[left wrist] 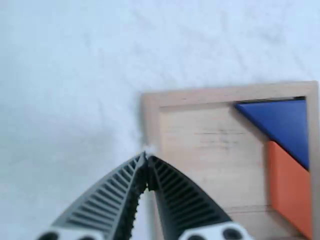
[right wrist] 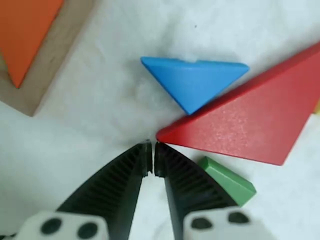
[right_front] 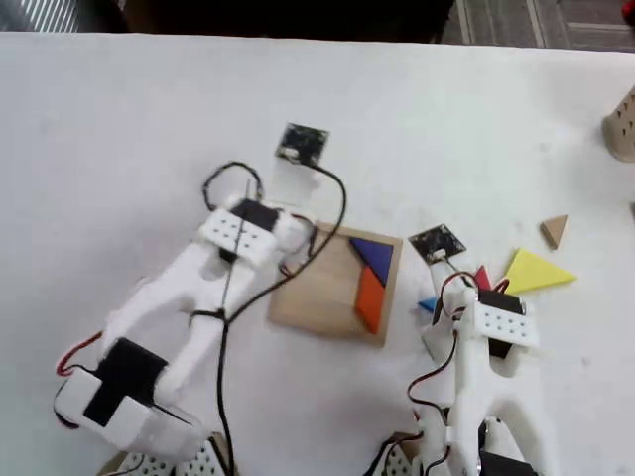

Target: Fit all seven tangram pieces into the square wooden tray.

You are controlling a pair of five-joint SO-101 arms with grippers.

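Jaws pressed together on left gripper (left wrist: 146,162) and right gripper (right wrist: 152,155); the right, at the red triangle's (right wrist: 240,125) tip, may shove it askew.

The tray (right_front: 313,297) is tan, with a navy piece (right_front: 375,254) and orange piece (right_front: 369,297).

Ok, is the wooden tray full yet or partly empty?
Partly empty. Only the blue piece and orange piece lie in the tray, against one side; the rest of its floor is bare wood.
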